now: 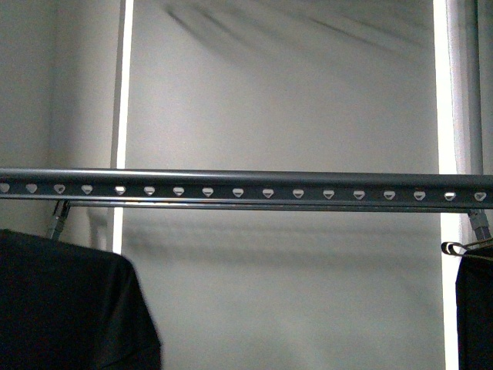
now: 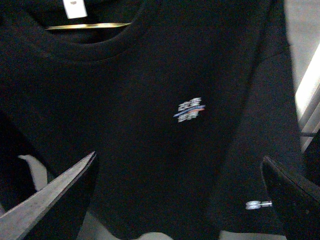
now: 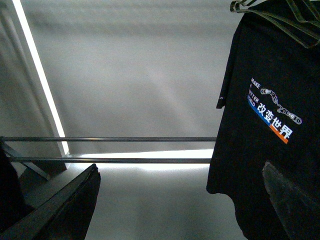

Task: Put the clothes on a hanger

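Wall panel [image 1: 277, 92], pale and plain, forms the backdrop. Rail [image 1: 246, 187], grey metal with a row of punched holes, runs level across the front view. T-shirt [image 3: 250, 150], black, short-sleeved, white MAKE A BETTER print; located under the right end of the rail, a strip of it showing at the edge of the front view [image 1: 476, 316]. Long axis vertical: shoulders up at the hanger, hem down, printed face turned to the right wrist camera. Second black shirt [image 2: 150, 165], small chest print, hangs under the left end of the rail [image 1: 62, 308]; whether it is the same design cannot be told. Wire hanger [image 3: 239, 6] carries the printed shirt; where its hook sits is not visible. Brass-coloured hanger bar [image 2: 87, 25] shows through the second shirt's neck opening. Left gripper [image 2: 179, 157]: fingers spread wide, holding nothing, close before the second shirt's front. Right gripper [image 3: 181, 166]: fingers likewise apart and empty, beside the printed shirt. Neck label [image 2: 75, 7], white, inside the collar. Handling note, as judgement: both garments appear hung, so the step is clearance; jaws are best kept wide and moved straight away from the cloth, avoiding a snag that would swing a hanger or drag a shoulder off.
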Robot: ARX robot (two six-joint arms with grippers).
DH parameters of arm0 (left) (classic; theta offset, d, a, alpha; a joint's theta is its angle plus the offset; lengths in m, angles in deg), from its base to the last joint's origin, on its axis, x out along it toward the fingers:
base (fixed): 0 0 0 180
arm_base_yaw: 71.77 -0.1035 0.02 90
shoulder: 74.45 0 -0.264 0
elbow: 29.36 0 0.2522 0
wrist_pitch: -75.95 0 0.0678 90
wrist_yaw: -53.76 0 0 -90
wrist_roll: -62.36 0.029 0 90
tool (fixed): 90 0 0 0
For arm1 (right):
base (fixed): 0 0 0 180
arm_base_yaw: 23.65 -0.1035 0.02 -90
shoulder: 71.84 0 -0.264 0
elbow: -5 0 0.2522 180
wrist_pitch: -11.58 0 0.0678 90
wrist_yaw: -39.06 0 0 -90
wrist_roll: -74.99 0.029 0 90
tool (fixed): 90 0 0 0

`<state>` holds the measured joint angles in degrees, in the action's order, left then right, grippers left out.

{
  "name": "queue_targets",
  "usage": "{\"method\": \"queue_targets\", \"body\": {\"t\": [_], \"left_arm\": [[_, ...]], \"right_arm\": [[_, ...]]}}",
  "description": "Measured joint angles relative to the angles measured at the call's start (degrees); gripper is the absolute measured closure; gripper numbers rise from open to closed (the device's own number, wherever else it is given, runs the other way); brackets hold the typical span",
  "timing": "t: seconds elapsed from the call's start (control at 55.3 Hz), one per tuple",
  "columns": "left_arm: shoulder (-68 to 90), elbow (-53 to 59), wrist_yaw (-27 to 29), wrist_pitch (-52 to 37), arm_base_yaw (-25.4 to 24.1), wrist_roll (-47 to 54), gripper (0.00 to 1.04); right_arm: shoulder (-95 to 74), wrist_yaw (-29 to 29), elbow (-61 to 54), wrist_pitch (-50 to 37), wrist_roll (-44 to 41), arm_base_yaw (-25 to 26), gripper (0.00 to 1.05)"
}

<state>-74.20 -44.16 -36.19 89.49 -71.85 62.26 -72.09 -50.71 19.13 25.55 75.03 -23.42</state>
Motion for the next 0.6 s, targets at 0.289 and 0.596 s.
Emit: {"method": "queue_targets", "body": {"t": [0.289, 0.596], "left_arm": [[0.4, -0.1, -1.7, 0.4, -0.5, 0.3, 0.07], [43.6, -20.5, -1.8, -18.7, -3.5, -10.7, 0.07]], "right_arm": [[0.0, 0.0, 0.0, 0.0, 0.0, 0.0, 0.07], [0.0, -0.1, 0.0, 0.0, 0.0, 0.0, 0.07]]}}
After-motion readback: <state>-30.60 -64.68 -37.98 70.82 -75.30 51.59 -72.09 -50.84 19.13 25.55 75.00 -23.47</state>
